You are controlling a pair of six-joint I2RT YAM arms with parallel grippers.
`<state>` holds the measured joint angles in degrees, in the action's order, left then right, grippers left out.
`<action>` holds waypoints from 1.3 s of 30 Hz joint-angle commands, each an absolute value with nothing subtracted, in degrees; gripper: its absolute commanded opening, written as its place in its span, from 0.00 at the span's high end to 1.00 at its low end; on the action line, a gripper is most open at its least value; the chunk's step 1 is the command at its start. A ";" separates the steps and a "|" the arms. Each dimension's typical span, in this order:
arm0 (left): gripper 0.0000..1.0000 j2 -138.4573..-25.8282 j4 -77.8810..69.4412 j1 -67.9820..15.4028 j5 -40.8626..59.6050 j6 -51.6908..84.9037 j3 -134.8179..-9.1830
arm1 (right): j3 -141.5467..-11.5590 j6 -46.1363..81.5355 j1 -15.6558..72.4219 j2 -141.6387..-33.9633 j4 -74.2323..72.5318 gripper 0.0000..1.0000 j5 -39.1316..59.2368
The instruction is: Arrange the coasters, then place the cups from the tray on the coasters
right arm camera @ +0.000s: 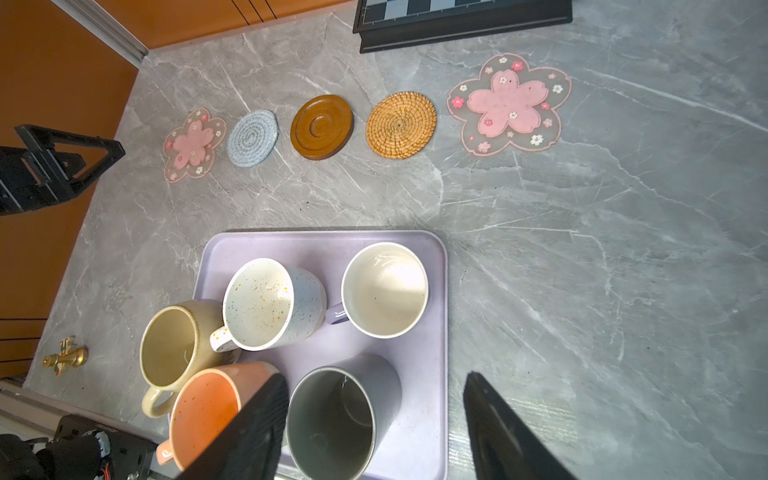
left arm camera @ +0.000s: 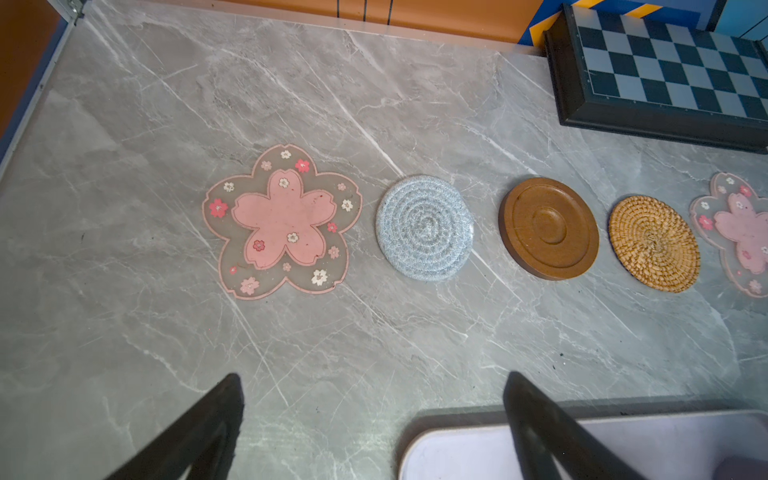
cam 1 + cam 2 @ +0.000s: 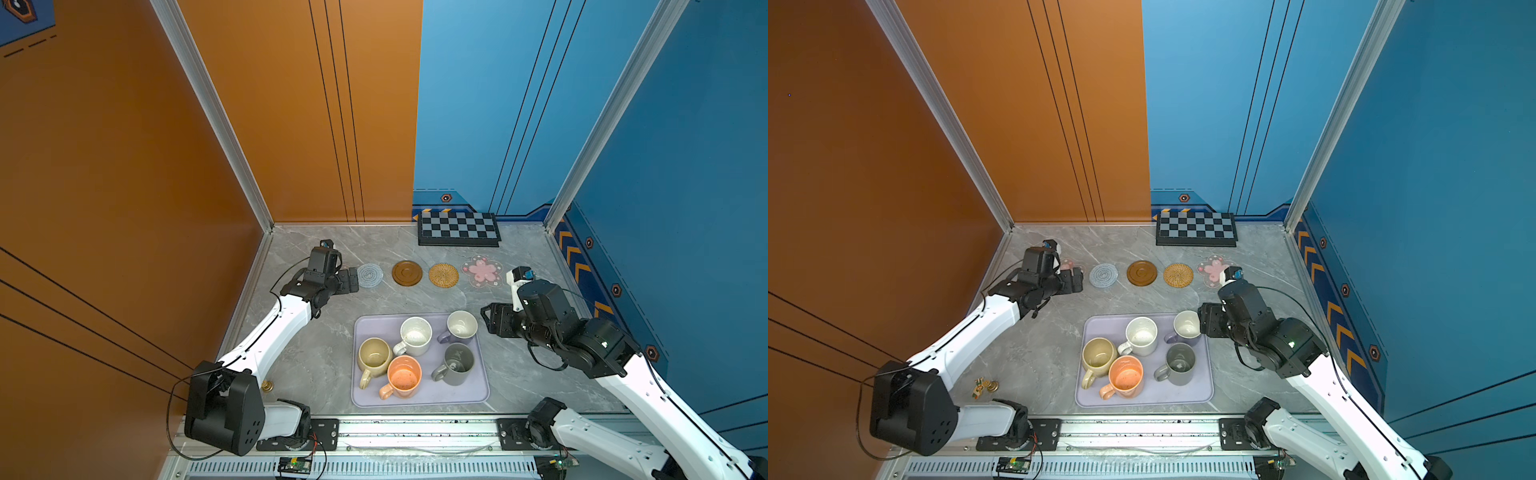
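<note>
While tallying, counted five coasters point(image 1: 322, 126) in one row on the desk point(image 3: 316, 345): left flower coaster point(image 2: 282, 220), crocheted coaster point(image 3: 370, 275), wooden coaster point(image 3: 407, 273), rattan coaster point(image 3: 443, 275), right flower coaster point(image 3: 482, 270). Also five cups point(image 1: 384, 289) upright on one tray point(image 3: 457, 395): beige cup point(image 3: 374, 355), speckled cup point(image 3: 415, 334), orange cup point(image 3: 404, 376), lavender cup point(image 3: 461, 326), grey cup point(image 3: 457, 361). Both grippers empty: left gripper point(image 3: 352, 280) splayed wide near the left flower, right gripper point(image 3: 488, 320) parted beside the tray.
</note>
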<state>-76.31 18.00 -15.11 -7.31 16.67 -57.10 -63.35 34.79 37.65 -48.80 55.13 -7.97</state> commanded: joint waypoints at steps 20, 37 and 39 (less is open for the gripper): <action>0.02 -72.91 -10.64 -18.40 -7.45 6.99 -49.60 | -64.41 42.92 47.60 -49.79 58.18 0.31 -16.34; 0.02 -69.26 -5.84 -18.50 -8.69 11.43 -47.82 | -67.17 56.09 68.37 -54.90 63.59 0.31 -21.06; 0.02 -69.11 -4.10 -18.73 -8.70 10.87 -48.24 | -66.20 57.92 71.75 -55.34 64.17 0.30 -21.56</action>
<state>-70.02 -8.58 -18.44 -8.54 10.24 -46.96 -66.35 52.66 68.73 -54.87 60.99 -18.44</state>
